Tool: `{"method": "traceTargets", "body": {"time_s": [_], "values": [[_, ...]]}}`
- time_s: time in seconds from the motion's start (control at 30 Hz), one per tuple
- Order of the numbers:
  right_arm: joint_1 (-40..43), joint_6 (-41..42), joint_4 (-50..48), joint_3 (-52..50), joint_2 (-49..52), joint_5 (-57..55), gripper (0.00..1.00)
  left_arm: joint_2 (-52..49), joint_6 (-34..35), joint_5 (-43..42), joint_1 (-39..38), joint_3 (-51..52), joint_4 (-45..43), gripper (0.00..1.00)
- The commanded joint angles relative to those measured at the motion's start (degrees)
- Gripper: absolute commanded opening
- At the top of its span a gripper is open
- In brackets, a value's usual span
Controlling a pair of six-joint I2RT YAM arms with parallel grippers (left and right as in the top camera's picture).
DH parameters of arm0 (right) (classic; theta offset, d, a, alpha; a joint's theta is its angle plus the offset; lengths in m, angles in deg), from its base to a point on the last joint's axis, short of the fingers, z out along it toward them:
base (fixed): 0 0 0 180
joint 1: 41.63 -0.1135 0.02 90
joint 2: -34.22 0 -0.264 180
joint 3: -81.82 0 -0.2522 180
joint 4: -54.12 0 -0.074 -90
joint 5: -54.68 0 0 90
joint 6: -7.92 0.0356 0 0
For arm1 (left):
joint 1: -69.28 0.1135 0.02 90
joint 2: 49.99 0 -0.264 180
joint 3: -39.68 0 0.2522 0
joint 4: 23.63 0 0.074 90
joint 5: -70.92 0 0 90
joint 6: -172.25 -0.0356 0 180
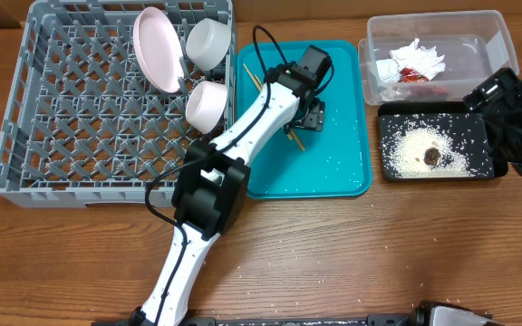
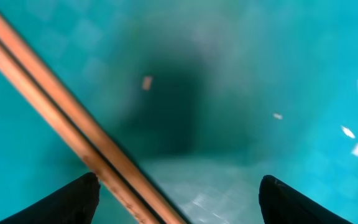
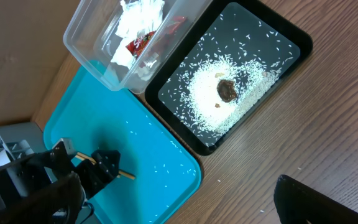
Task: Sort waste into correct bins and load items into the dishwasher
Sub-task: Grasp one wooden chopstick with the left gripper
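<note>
Clock directions are read on the overhead view, with the teal tray (image 1: 333, 167) at the centre of the dial.

The chopsticks (image 2: 73, 134) lie on this tray, running from 11 to 5 o'clock. The left gripper (image 2: 179, 186) hangs low over them with its jaws apart. The sticks lie in the gap close to one finger and are not clamped. The left arm (image 1: 243, 127) comes in from 7 o'clock, crossing the tray's edge and hiding the middle of the sticks from above.

At 9 o'clock is the rack (image 1: 16, 118), which holds the plate (image 1: 155, 50) on edge and two bowls (image 1: 210, 41) in the corner nearest the tray.

At 2 o'clock the tub (image 1: 488, 27) holds the napkin (image 1: 415, 56) and wrapper (image 1: 420, 77). Touching it at 3 o'clock is the black tray (image 1: 474, 127), which holds rice (image 1: 415, 149) and the lump (image 1: 432, 156).

The right gripper (image 3: 176, 186) is beyond them, jaws wide and holding nothing. The right arm (image 1: 515, 118) covers the black tray's far corner.

Stray grains dot the teal tray. More lie on the brown wooden table (image 1: 379, 244) toward 6 o'clock.
</note>
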Motion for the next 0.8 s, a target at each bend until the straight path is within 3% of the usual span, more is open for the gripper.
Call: {"method": "traceTargets", "body": {"time_s": [0.0,0.77], "values": [[0.2,0.3,-0.2,0.8,-0.4,-0.5,1.0,-1.6,2.0,-1.1,0.8,0.1,-0.7,0.83],[0.2,0.3,-0.2,0.8,-0.4,-0.5,1.0,-1.9,2.0,-1.2,0.8,0.8,-5.0,0.83]]}}
